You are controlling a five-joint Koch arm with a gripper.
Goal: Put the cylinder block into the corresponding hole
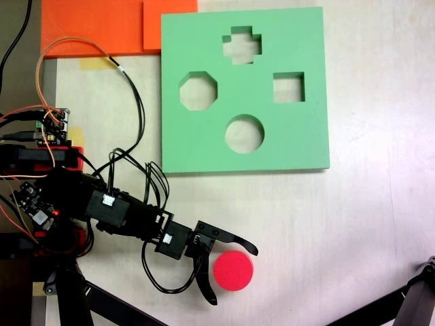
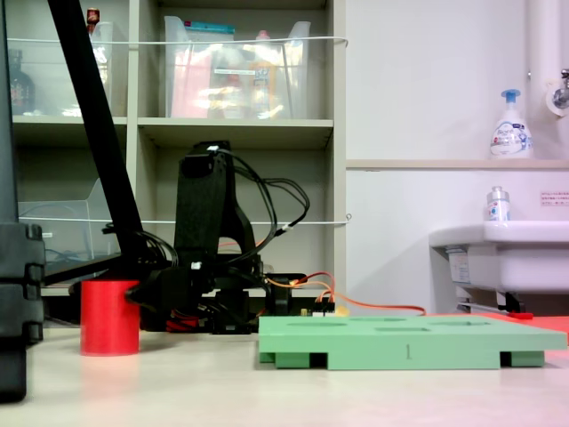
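The cylinder block (image 1: 233, 270) is a short red cylinder standing upright on the pale table near the front edge in the first exterior view. In the second exterior view the cylinder block (image 2: 109, 317) stands at the left. My gripper (image 1: 234, 275) is open, with one black finger just above the block and the other at its left; I cannot tell if they touch it. The green foam board (image 1: 204, 153) lies flat further back. Its round hole (image 1: 244, 134) is empty and sits nearest the block, well apart from it. In the second exterior view the gripper is mostly hidden behind the block.
The board also has an octagonal cutout (image 1: 198, 92), a square cutout (image 1: 288, 87) and a cross cutout (image 1: 242, 45). Orange sheets (image 1: 95, 27) lie at the back left. Wires and a circuit board (image 1: 51, 125) crowd the arm's base. Black stand legs (image 1: 414, 299) cross the front corners.
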